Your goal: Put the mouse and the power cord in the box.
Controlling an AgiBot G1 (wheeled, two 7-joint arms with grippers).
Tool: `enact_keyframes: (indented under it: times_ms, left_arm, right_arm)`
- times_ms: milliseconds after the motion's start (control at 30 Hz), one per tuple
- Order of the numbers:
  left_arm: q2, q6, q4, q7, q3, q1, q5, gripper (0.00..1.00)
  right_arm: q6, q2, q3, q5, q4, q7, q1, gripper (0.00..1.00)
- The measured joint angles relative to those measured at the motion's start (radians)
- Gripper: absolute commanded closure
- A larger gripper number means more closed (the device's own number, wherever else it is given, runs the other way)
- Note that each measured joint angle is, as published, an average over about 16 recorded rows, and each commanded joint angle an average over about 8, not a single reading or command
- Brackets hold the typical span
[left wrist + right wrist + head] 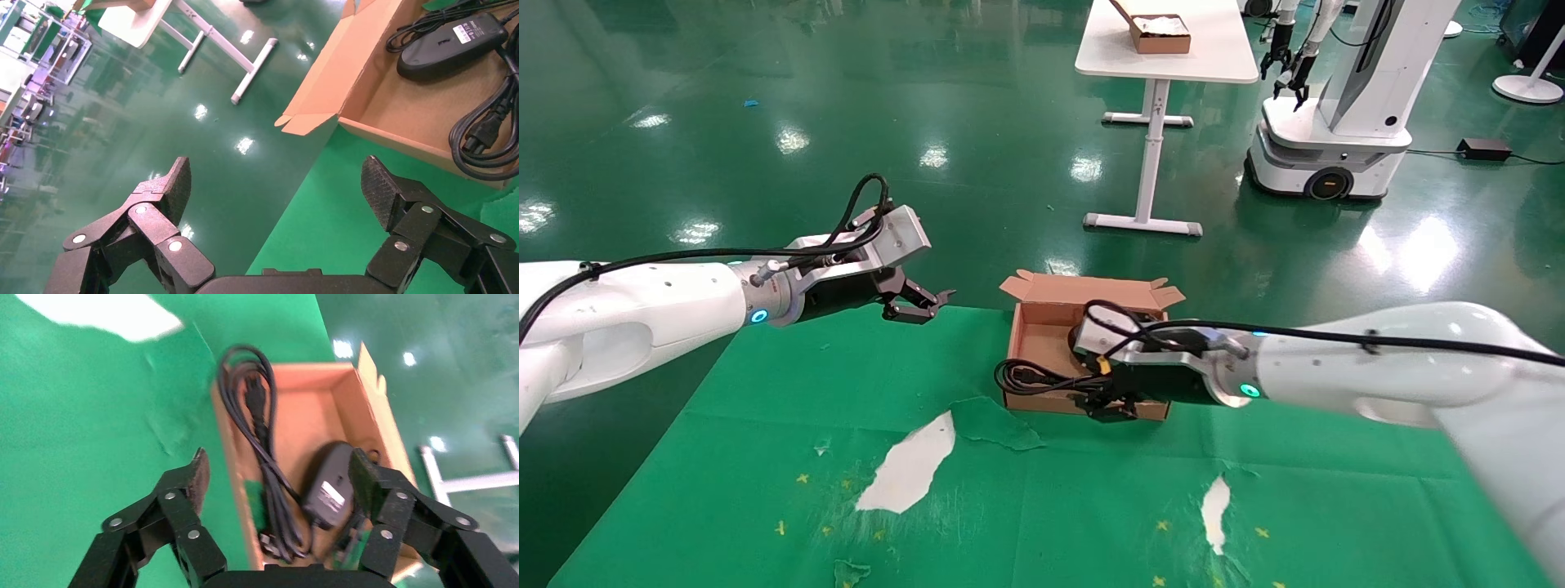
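Note:
The brown cardboard box (1050,314) stands at the far edge of the green cloth. In it the black mouse (327,490) lies upside down, its white label up; it also shows in the left wrist view (450,46). The thick black power cord (260,429) lies along the box's near wall, and its loops (1030,377) hang over the box's left end. My right gripper (280,471) hovers open over the near wall of the box, holding nothing. Left of the box, my left gripper (923,302) is open and empty above the cloth's far edge.
The green cloth has torn patches showing white (911,465). Beyond it is glossy green floor with a white table (1164,61) that carries a smaller brown box (1160,33). Another robot (1336,122) stands at the back right.

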Motion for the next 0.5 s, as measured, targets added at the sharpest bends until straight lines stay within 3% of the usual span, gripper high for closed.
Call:
enact_keyframes:
  times_ms: [500]
  left_arm:
    - [-0.061,0.08,-0.103,-0.067,-0.072,0.068,-0.035,0.0]
  right_arm:
    - [-0.195,0.19,0.179,0.249,0.213,0.054,-0.158,0.0]
